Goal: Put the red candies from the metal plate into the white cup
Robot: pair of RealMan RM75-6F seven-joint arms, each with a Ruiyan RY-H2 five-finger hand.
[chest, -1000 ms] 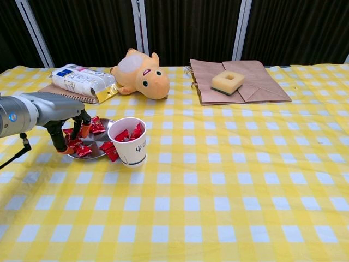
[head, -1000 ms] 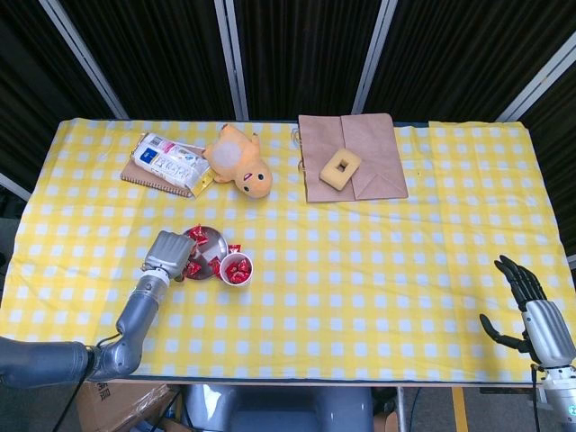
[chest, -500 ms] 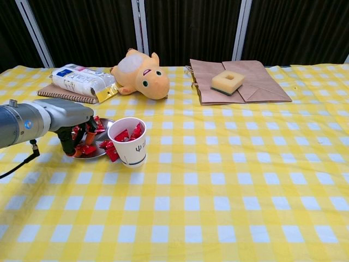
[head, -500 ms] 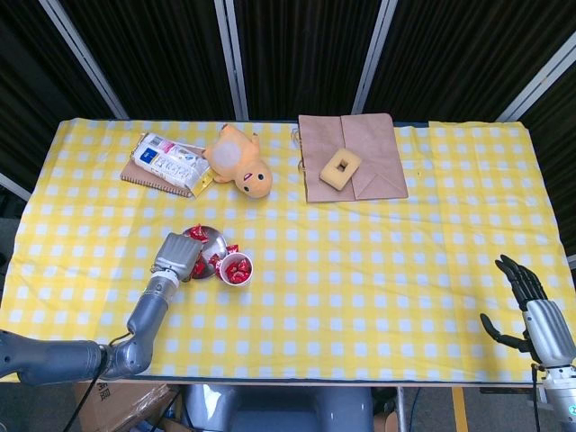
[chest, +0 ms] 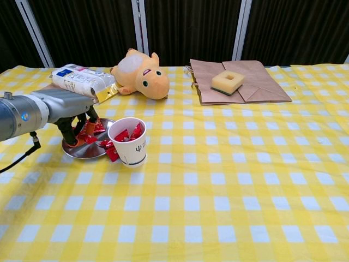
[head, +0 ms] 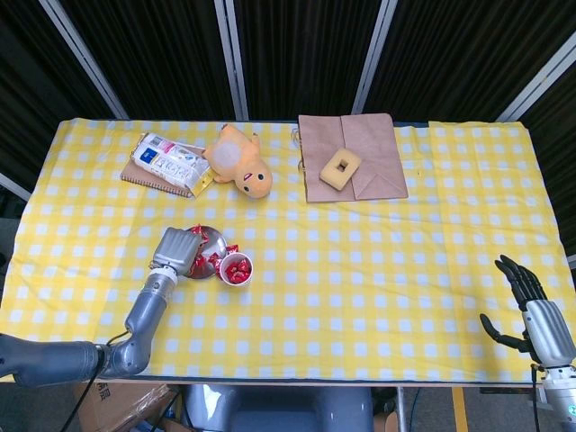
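The metal plate [chest: 82, 152] lies on the yellow checked cloth at the left, with the white cup [chest: 129, 147] touching its right side. My left hand [chest: 73, 117] hangs over the plate's left half, its fingers curled down around a red candy [chest: 85, 132]. More red candies [chest: 110, 150] lie at the plate's right rim against the cup, and several fill the cup. From above, the left hand [head: 178, 249] covers only the left part of the plate [head: 213, 243] beside the cup [head: 237, 268]. My right hand [head: 529, 310] hovers at the table's front right corner, fingers spread and holding nothing.
A yellow plush toy [chest: 139, 73] lies behind the cup. A snack bag on a notebook [chest: 80, 81] sits at the back left, close behind my left hand. A brown paper bag [chest: 256, 87] with a yellow sponge [chest: 227, 82] lies at the back centre.
My left hand closed its fingers on candies at the plate's front left, then shifted slightly toward the plate's far side, leaving the front of the plate bare. The right hand stayed still.
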